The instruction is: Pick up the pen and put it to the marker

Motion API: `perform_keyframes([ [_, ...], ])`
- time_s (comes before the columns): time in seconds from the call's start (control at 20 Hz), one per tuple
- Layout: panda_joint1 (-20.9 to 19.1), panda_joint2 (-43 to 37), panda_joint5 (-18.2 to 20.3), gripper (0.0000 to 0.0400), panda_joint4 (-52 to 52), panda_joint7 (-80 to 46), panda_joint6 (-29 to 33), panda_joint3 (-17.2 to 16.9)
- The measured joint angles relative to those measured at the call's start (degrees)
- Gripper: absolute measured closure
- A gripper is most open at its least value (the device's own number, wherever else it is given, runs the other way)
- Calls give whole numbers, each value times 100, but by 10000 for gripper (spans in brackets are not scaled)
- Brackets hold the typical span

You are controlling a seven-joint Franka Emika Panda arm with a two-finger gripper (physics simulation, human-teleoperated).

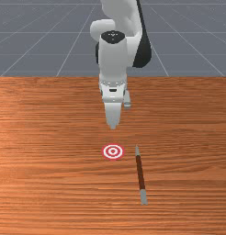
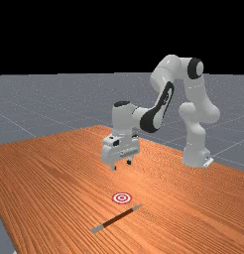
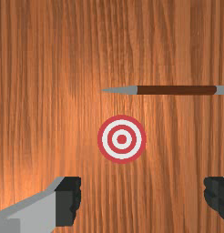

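far view: gripper [image 2: 121,165] hangs above table [image 2: 54,183], pointing down, fingers spread wide.

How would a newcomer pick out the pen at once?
On the wooden table, find the bullseye marker. The pen lies to the front view's right of it. Its slim brown barrel and grey ends, one pointed, set it apart from the flat, round marker.
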State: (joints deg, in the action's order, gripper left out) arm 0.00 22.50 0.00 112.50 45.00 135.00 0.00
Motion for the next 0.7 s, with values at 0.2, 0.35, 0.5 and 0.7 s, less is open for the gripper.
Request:
perform_keyframes([
  [0.2,20,-39,27,89,29,-177,-42,-30],
  [0.35,137,-668,2,175,687,-1512,-454,-203],
  [0.5,239,-1624,310,348,1112,-5137,-1385,-513],
  [0.7,184,-1743,822,393,1165,-7403,-1784,-669],
])
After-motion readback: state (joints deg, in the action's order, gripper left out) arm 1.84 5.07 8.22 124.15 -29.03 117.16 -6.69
